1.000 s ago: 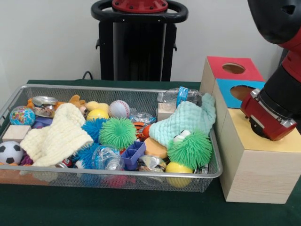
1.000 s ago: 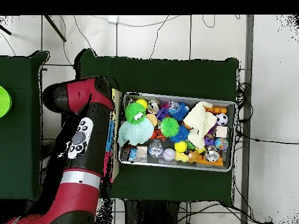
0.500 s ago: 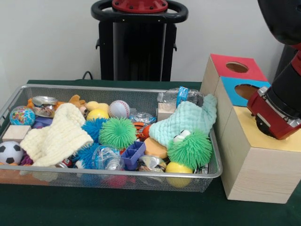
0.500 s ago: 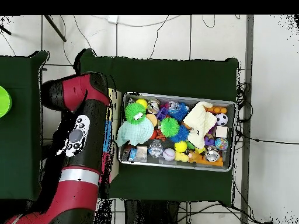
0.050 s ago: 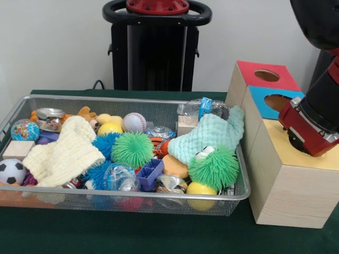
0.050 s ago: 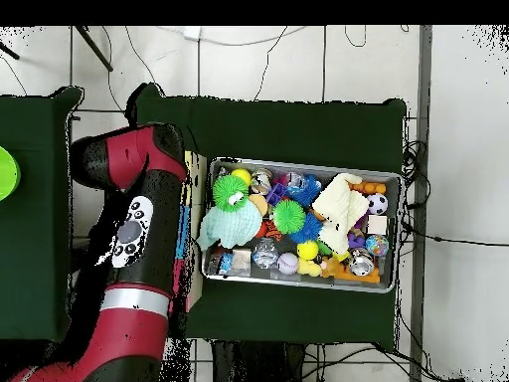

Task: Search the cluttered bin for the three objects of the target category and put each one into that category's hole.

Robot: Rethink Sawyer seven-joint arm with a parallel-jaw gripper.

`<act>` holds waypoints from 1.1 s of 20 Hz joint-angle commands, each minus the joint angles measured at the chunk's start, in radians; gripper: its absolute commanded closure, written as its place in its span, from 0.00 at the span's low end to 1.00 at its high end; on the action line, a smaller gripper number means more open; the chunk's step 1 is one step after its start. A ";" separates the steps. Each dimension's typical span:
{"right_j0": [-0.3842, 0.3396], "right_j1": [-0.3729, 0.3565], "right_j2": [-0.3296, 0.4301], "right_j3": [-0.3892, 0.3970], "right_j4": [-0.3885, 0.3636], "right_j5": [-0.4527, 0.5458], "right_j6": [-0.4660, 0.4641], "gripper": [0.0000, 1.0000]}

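Front view: the wire basket [image 5: 16, 114] sits on the green table [image 5: 132, 233], packed with toys. Beside it, on the side away from the soccer ball, stands a wooden box [image 5: 288, 185] with three coloured tops: red [image 5: 265, 76] at the back with a round hole, blue [image 5: 275, 103] in the middle with a hole, yellow [image 5: 307, 151] nearest the camera. Which category is wanted cannot be told from the pictures. In the basket I count two green spiky balls, one [image 5: 132, 149] near the middle and one [image 5: 214, 168] at the end next to the box. There are also two knitted cloths, cream [image 5: 63, 153] and mint [image 5: 209, 135], a baseball [image 5: 134, 122] toward the back wall, a soccer ball [image 5: 10, 171] at the far end from the box, a globe ball [image 5: 25, 130] just behind it, and two yellow balls [image 5: 109, 128] [image 5: 201, 189]. The red and black arm [image 5: 312, 119] hangs over the yellow top (its end is hidden, so whether the gripper grasps anything cannot be told). Against half a second ago nothing in the basket has shifted, and the arm sits where it was.

Overhead view: the arm [image 6: 139, 249] covers the box beside the basket [image 6: 298, 164]; the mint cloth [image 6: 229, 227] drapes over the basket end nearest the arm. The picture matches the previous one.
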 commanded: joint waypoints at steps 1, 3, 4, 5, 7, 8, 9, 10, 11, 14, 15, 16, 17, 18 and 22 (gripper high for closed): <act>-0.045 -0.062 0.070 0.094 -0.010 0.168 -0.060 0.00; -0.070 -0.080 0.074 0.097 -0.001 0.168 -0.067 0.00; -0.085 -0.091 0.080 0.104 0.007 0.166 -0.073 0.00; -0.099 -0.105 0.093 0.122 0.015 0.157 -0.089 0.00; -0.128 -0.137 0.122 0.181 0.030 0.119 -0.120 0.00; -0.143 -0.153 0.133 0.214 0.035 0.109 -0.134 0.00; -0.156 -0.165 0.140 0.244 0.030 0.098 -0.162 0.00; -0.170 -0.175 0.149 0.270 0.021 0.074 -0.189 0.00; -0.184 -0.186 0.161 0.303 0.016 0.045 -0.215 0.00; -0.215 -0.227 0.189 0.380 -0.012 0.001 -0.296 0.00; -0.222 -0.241 0.195 0.400 -0.024 -0.008 -0.318 0.00; -0.227 -0.254 0.200 0.417 -0.040 -0.011 -0.343 0.00; -0.229 -0.263 0.201 0.424 -0.063 -0.018 -0.367 0.00; -0.230 -0.271 0.203 0.428 -0.084 -0.018 -0.385 0.00; -0.234 -0.283 0.213 0.435 -0.128 -0.029 -0.395 0.00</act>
